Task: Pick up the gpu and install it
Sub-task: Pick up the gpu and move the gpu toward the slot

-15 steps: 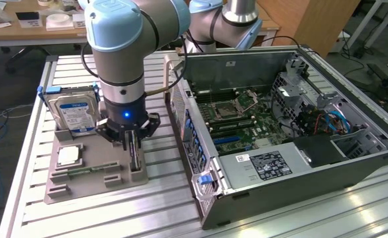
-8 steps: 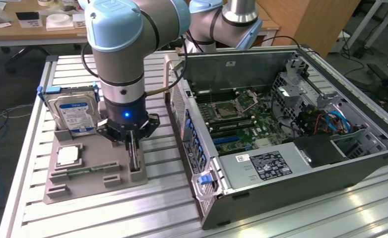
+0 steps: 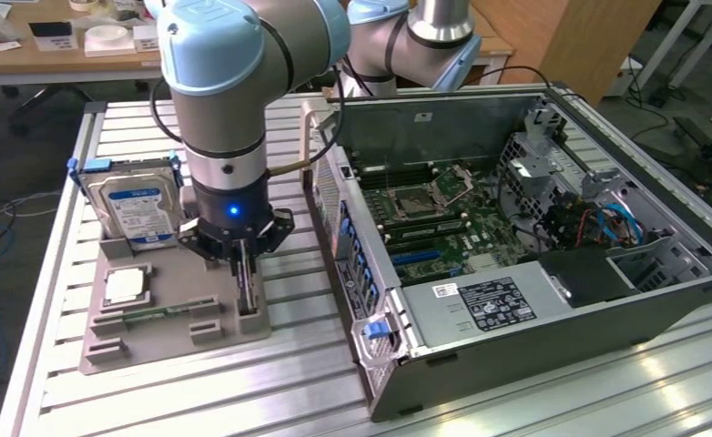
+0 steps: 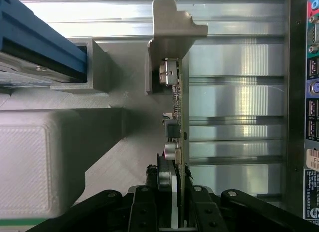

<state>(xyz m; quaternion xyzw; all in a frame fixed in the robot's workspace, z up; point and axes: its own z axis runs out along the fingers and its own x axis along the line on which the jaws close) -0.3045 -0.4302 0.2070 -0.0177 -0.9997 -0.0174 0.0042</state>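
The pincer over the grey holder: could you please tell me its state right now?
Pincer: down at the gpu, which stands edge-on in the grey holder; closed on it.

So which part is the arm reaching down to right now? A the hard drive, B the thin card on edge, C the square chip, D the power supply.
B: the arm ends right over the thin card standing on edge in the grey holder; the hard drive and chip sit off to one side.
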